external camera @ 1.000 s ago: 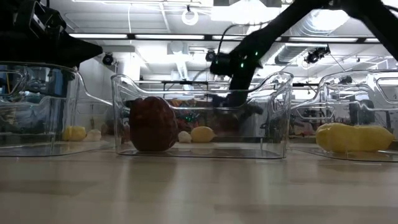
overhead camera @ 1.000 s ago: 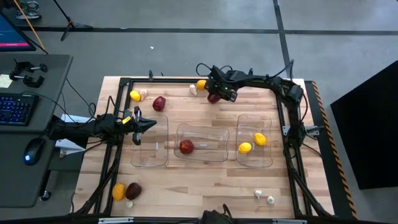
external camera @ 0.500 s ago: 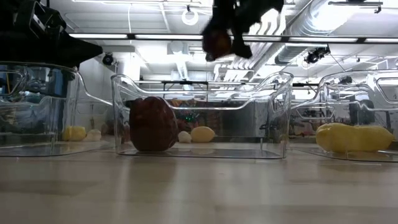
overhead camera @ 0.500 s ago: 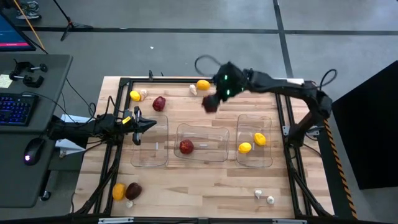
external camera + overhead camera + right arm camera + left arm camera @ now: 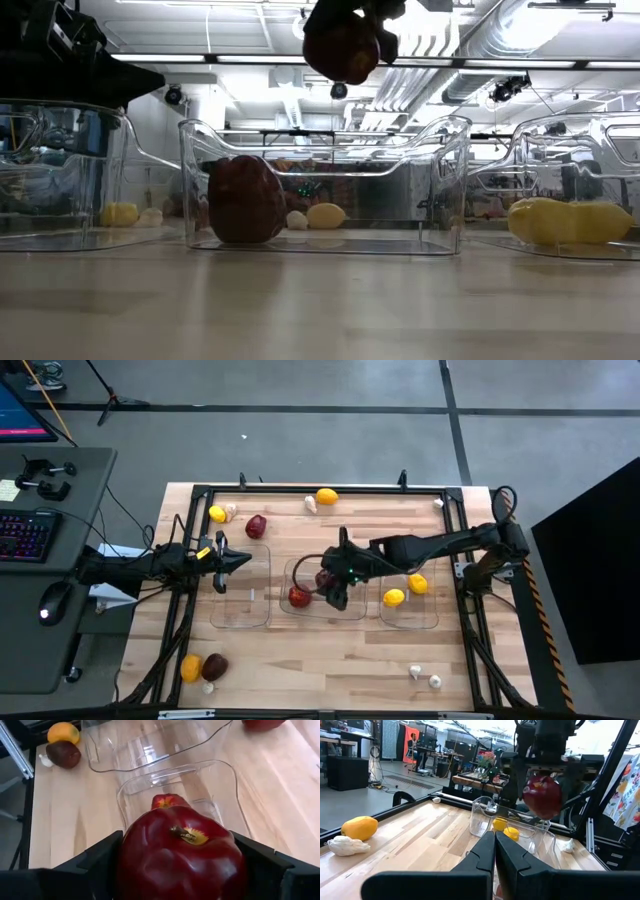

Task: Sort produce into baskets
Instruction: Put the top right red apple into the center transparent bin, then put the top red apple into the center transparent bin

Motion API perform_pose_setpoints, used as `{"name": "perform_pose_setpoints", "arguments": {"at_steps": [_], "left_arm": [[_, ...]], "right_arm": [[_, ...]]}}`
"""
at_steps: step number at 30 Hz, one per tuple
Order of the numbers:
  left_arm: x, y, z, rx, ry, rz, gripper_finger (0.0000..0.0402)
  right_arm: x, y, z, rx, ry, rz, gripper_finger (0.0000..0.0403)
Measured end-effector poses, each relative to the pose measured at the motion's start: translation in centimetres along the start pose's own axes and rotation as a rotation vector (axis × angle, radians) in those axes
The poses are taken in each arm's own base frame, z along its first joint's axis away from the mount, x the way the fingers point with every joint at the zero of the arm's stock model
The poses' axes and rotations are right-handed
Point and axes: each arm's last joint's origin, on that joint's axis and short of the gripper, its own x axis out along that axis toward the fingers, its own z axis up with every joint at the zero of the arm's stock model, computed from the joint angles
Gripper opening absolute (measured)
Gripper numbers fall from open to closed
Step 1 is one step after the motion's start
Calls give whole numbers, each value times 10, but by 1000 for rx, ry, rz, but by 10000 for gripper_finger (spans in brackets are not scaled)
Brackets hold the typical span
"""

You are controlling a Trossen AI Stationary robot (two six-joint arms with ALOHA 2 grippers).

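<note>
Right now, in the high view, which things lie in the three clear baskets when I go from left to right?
Left basket, no produce inside → middle basket with one dark red fruit → right basket with lemon, then second lemon.

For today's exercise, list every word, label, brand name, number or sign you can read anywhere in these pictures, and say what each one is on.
No text can be read in any view.
The monitor beside the table shows coloured areas, too small to read.
The keyboard has keys too small to read.
The red apple in the right gripper carries no sticker or label.
</note>
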Motion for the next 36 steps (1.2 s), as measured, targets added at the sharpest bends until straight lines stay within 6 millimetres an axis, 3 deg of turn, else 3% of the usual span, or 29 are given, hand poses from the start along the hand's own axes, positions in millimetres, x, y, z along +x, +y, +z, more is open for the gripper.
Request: {"name": "perform_pose_setpoints", "arguments": {"at_steps": [6,26,29,34,36], "left_arm": [[0,0,0,0,-1,0,0],[0,0,0,0,0,0,0],[0,0,0,0,-1,0,0],[0,0,0,1,3,1,0],[0,0,0,0,2,0,0]], "right_arm": [[0,-6,0,102,-21,-96,300],[11,-7,0,282,-7,-68,301],[18,-9,-2,349,22,-70,316],[30,-14,-6,370,85,-54,384],[31,-18,-4,378,80,-57,392]]}}
